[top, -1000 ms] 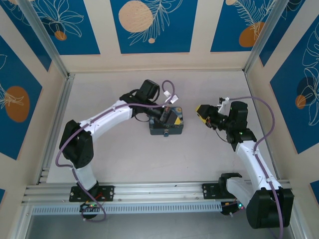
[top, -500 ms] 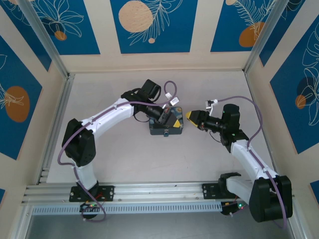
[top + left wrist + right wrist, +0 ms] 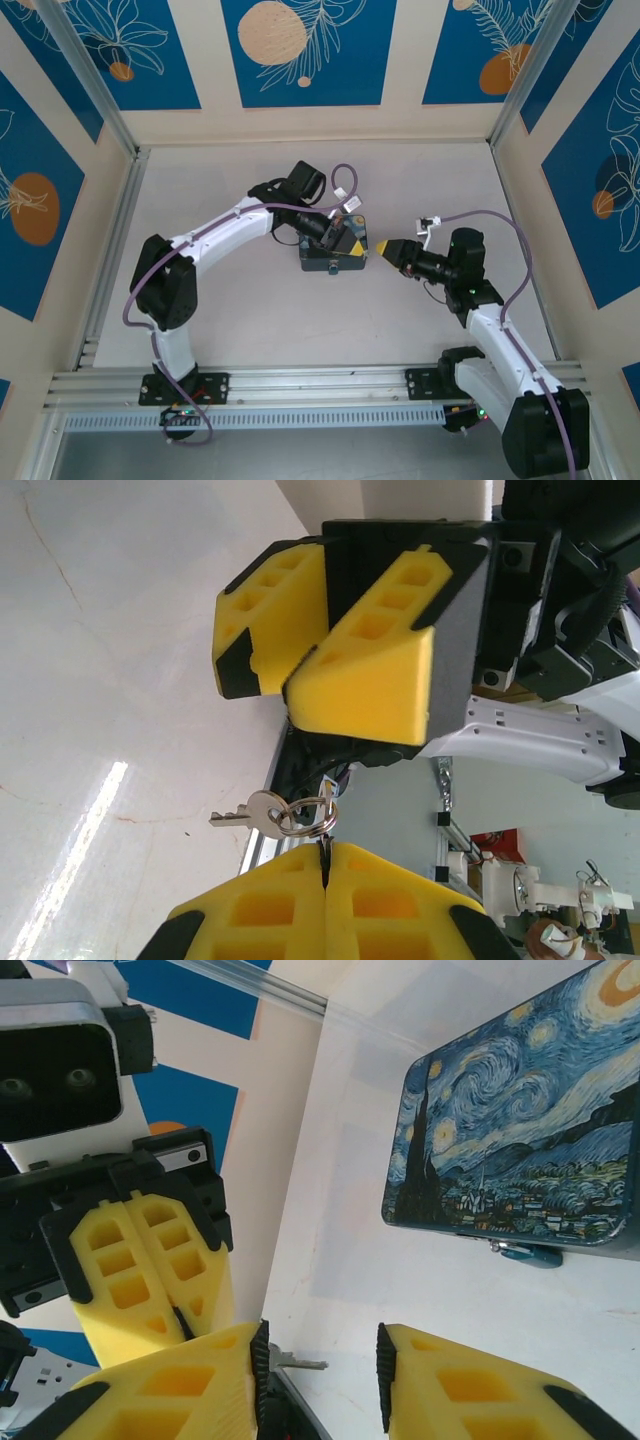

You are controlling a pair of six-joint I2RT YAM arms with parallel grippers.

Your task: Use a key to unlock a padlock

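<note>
Now my left fingers (image 3: 326, 865) are shut on the ring of the small silvery metal key (image 3: 248, 816), which hangs just off their tips. Below my left hand lies the rectangular swirl-painted blue tin (image 3: 520, 1130), with the tiny dark bluish padlock (image 3: 527, 1252) at its front edge. My right fingers (image 3: 395, 1360) stand apart, just beside the key. I judge this a handover, so next they must close squarely on the key's head.

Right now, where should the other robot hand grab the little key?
Probably on the flat round head of the key, beside the ring, pinching its two flat faces. Come from above in the left wrist view, opposite the left gripper that pinches the ring, so the thin end is left free.
</note>
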